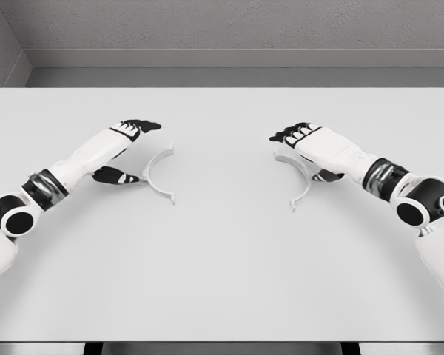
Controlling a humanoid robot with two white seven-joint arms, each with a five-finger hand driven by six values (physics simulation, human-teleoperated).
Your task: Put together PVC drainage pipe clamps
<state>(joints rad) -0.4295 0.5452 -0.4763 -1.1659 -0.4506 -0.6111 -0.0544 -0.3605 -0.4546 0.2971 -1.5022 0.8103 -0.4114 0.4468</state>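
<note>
The left hand (126, 151), white with black fingertips, reaches in from the lower left with its forearm angled up toward the middle of the pale grey worktop (222, 281). Its black fingers (142, 126) stretch forward above the upper end of a thin white half-ring PVC clamp piece (157, 172), and its thumb (117, 175) points at the outer side of that arc from the left. The fingers are spread and grip nothing; whether the thumb tip touches the plastic cannot be told.

The right hand (311, 148) comes in from the lower right, mirrored, with the forearm sloping up toward the centre. Its black fingers (290, 134) lie loosely curled and extended over the upper end of a second white half-ring PVC clamp piece (300, 177), whose arc shows beside the hand, its outer side at the thumb. The thumb is partly hidden beneath the hand. The hand appears relaxed rather than closed on the piece, though contact at the thumb cannot be told.

Both clamp halves lie flat on the worktop. The first bows toward the left hand with its open side facing the centre; the second lies well apart from it, bowed toward the right hand with its open side also facing the centre.

Between the two clamp pieces the worktop is bare, and a wide bare stretch runs from them to the near edge. The far edge lies well behind both hands, below a grey wall (229, 29).
</note>
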